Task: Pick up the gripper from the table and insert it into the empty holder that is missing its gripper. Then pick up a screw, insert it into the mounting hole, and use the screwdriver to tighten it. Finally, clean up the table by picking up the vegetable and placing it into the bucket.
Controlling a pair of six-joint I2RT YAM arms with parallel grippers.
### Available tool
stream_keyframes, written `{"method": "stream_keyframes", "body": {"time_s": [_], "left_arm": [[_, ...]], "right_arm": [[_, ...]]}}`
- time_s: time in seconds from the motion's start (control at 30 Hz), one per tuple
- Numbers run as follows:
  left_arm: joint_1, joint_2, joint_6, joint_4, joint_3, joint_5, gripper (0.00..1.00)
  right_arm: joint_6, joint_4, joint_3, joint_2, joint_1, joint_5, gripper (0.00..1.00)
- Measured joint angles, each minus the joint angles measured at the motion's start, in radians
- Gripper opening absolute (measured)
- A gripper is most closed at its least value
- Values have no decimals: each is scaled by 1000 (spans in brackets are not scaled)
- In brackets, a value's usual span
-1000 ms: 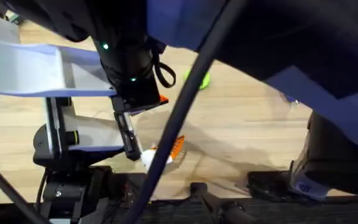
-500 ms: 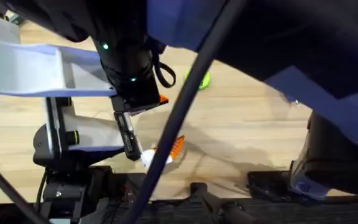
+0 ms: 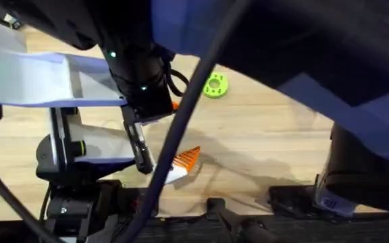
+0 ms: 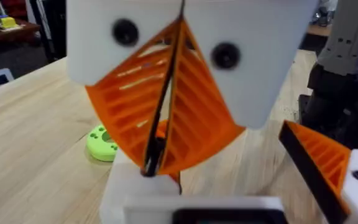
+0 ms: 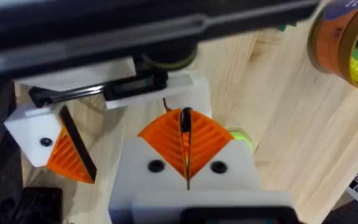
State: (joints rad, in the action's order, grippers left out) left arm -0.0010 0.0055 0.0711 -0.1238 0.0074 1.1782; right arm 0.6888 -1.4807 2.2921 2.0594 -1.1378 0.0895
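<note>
Where the wedge sits: the orange wedge (image 3: 189, 158) is low over the near edge of the table (image 3: 269, 142), touching the white holder (image 3: 174, 175) at the tip of a thin black jaw.
Seated or not: it is seated in the block. The right wrist view shows a dark spot on the block's face, either an empty hole or a screw head.
What has just changed: wedge and holder have stayed still, with more of the white block now showing under the wedge. The big dark arm and its cable (image 3: 181, 128) have slid left, so the green disc (image 3: 215, 86) now shows whole.
Left gripper (image 4: 157, 155): orange pads spread wide with nothing I can see between them, hanging over the table with the disc just beyond.
Right gripper (image 5: 186, 124): pads pressed together, with the dark screw at the tips, close to the holder.
Bucket (image 5: 337, 37): well apart from the holder, with toys inside.
What it means: the wedge is already in its holder, so I judge the job to be at putting the screw into the mounting hole. The tightening and the tidy-up probably still lie ahead.
</note>
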Motion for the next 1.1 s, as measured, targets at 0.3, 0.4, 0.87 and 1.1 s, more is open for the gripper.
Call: {"method": "stream_keyframes", "body": {"time_s": [0.3, 0.4, 0.87, 1.1], "left_arm": [[0, 0, 0, 0, 0, 0, 985], [0, 0, 2, 0, 0, 0, 985], [0, 0, 3, 0, 0, 2, 985], [0, 0, 3, 0, 0, 2, 986]], "right_arm": [[0, 8, 0, 0, 0, 0, 6], [0, 10, 0, 0, 0, 0, 6], [0, 19, 0, 20, 0, 0, 6], [0, 18, 0, 20, 0, 0, 6]]}}
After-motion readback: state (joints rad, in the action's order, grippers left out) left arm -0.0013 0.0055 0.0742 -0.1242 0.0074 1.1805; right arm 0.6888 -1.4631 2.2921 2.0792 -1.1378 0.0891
